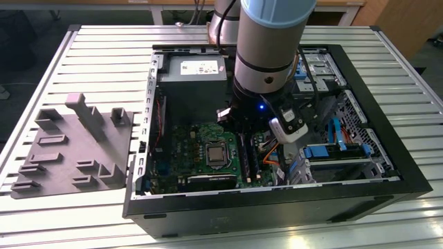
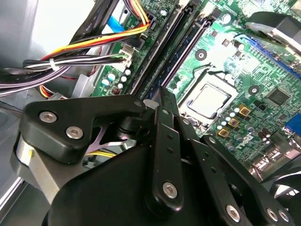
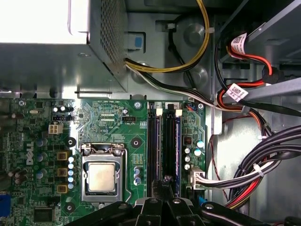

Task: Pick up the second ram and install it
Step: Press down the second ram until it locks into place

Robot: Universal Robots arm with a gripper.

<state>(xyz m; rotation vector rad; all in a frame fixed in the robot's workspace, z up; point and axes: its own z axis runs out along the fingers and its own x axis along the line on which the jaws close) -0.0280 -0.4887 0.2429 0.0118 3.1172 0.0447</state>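
Note:
My gripper (image 3: pixel 165 181) is down inside the open computer case (image 1: pixel 387 171), over the green motherboard (image 3: pixel 108 122). Its fingers stand shut together, tips at the long black memory slots (image 3: pixel 168 141) beside the processor socket (image 3: pixel 102 176). Two thin dark blue boards stand edge-on in those slots. The one that runs up to my fingertips (image 2: pixel 162 96) looks like the second ram (image 2: pixel 188 52), also seen in the first wrist view (image 3: pixel 178 150). I cannot tell whether the fingertips touch it. In the exterior view the gripper (image 1: pixel 242 134) sits under the arm's wrist.
Bundles of black, yellow and red cables (image 3: pixel 254 174) run close to the slots. The power supply (image 1: pixel 194 78) fills the far end of the case, and drive bays with blue clips (image 1: pixel 332 150) stand on the exterior view's right. A grey parts holder (image 1: pixel 69 150) lies on the slatted table.

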